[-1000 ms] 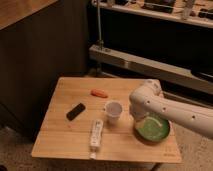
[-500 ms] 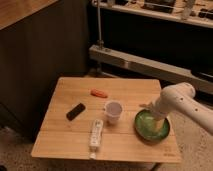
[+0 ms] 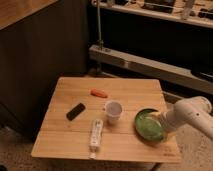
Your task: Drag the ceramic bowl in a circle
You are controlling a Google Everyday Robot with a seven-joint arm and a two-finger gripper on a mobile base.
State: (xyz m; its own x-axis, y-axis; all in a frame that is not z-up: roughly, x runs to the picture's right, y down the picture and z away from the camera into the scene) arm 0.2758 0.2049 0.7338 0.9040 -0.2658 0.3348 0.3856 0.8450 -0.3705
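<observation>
- A square wooden worktop [image 3: 127,90] stands on a speckled floor, in front of a dark wall and a low metal rack [image 3: 150,64].
- The ceramic bowl [image 3: 148,125], green and glossy with a darker rim, sits on the worktop toward its front corner on the right side of the camera view, close to the right edge but fully on the boards.
- The white arm [image 3: 192,116] reaches in from the right of the view, off the worktop's edge, and ends above the bowl's right rim.
- The tool [image 3: 159,120] is above that rim, over the right part of the bowl. I cannot tell how wide it stands or whether it has hold of the rim.
- A small white cup [image 3: 114,111] stands upright just to the left of the bowl, near it but apart.
- A long white object [image 3: 95,134], shaped like a remote, lies lengthwise in front of the cup, reaching toward the front edge.
- A flat black object [image 3: 75,111] lies at an angle to the left of the cup, well apart from the bowl.
- A small orange item [image 3: 99,93] lies behind the cup, toward the middle of the worktop.
</observation>
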